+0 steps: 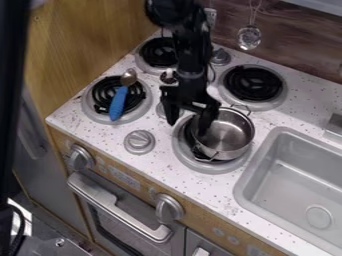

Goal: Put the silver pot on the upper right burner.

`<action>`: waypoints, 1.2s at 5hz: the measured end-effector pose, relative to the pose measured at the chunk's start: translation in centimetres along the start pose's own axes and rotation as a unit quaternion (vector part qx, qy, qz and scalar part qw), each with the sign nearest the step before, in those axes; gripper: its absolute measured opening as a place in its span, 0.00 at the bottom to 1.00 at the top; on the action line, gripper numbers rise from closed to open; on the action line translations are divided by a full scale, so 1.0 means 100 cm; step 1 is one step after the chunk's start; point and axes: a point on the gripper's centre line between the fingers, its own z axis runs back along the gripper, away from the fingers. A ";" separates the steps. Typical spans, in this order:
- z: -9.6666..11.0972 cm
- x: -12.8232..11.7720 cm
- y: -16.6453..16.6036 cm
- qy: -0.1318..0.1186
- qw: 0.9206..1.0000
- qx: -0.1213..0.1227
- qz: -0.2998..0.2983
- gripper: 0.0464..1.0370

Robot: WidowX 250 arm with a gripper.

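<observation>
Speckled tabletop (pixel 160 155). Silver pot (pixel 234 132) on lower right burner (pixel 189 156), just right of the pincer (pixel 187 127). Pincer stands open, nothing visibly gripped; one finger at pot's left rim, contact can't be told. Upper right burner (pixel 254 84): up and right of pincer. Blue-handled spoon (pixel 118 103) on a burner left of it. Sink (pixel 248 187) right, lower.

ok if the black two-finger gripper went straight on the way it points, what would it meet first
The gripper would probably meet the shiny metal pot first, at its rim; depth is hard to judge here.
</observation>
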 end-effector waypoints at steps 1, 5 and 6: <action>-0.003 0.003 0.006 0.007 1.000 0.006 0.006 0.93; 0.008 0.013 -0.021 -0.064 0.997 -0.031 -0.012 0.04; 0.033 0.054 -0.027 -0.136 0.989 -0.056 0.012 0.03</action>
